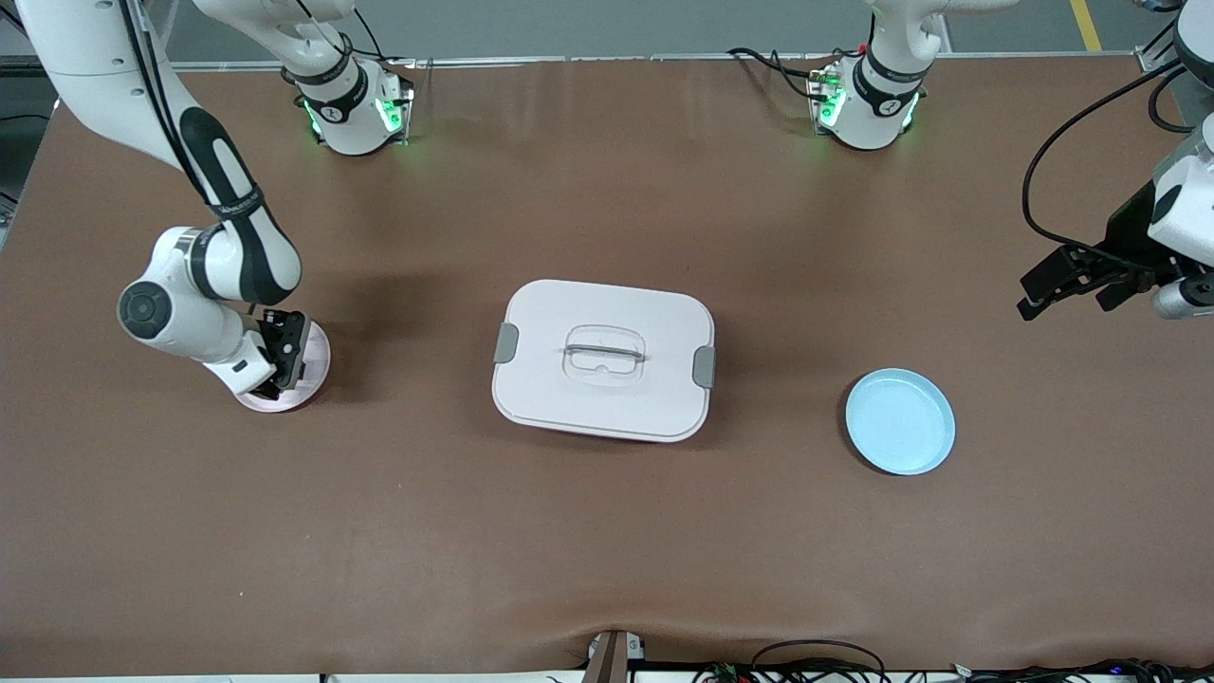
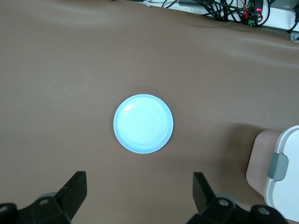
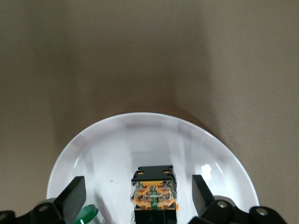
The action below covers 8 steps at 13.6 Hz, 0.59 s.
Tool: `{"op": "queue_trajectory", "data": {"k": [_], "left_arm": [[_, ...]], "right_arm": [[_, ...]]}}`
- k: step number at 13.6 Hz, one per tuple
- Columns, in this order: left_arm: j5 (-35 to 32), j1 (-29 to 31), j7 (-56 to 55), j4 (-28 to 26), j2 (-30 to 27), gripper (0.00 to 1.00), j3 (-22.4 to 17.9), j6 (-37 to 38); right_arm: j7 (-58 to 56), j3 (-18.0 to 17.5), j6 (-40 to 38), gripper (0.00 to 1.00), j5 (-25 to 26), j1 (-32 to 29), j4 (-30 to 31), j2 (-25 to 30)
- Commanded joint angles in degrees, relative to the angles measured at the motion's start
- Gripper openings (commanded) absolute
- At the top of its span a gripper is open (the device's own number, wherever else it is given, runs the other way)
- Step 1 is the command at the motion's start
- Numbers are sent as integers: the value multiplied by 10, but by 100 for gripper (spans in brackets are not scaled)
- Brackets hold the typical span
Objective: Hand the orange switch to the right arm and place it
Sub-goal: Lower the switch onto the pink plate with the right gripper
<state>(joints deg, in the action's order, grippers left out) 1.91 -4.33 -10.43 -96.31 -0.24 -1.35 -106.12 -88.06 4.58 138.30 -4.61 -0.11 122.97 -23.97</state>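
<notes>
The orange switch [image 3: 154, 193], a small black block with an orange middle band, lies on the pale pink plate [image 1: 320, 353] at the right arm's end of the table; the plate also shows in the right wrist view [image 3: 140, 140]. My right gripper [image 1: 285, 359] is low over this plate, and in its wrist view [image 3: 138, 185] its fingers stand open on either side of the switch without touching it. In the front view the gripper hides the switch. My left gripper [image 1: 1062, 294] waits open and empty in the air at the left arm's end, also shown in its wrist view [image 2: 139, 181].
A white lidded box [image 1: 604, 359] with grey latches sits mid-table, its corner in the left wrist view [image 2: 285, 182]. An empty light blue plate [image 1: 900, 421] lies toward the left arm's end, also seen from that wrist [image 2: 143, 123]. A small green disc [image 3: 84, 214] lies on the pink plate beside the switch.
</notes>
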Motion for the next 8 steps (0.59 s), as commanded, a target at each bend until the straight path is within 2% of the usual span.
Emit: {"op": "queue_trajectory", "data": {"k": [1, 4, 8], "left_arm": [[-9, -9, 7, 6, 1, 100, -9, 9], [-9, -10, 6, 6, 2, 100, -9, 9], [-9, -12, 5, 2, 8, 100, -8, 19]], "right_arm": [[26, -5, -42, 100, -37, -32, -17, 16], [84, -4, -69, 100, -40, -40, -20, 40], [141, -4, -131, 100, -40, -39, -56, 59]]}}
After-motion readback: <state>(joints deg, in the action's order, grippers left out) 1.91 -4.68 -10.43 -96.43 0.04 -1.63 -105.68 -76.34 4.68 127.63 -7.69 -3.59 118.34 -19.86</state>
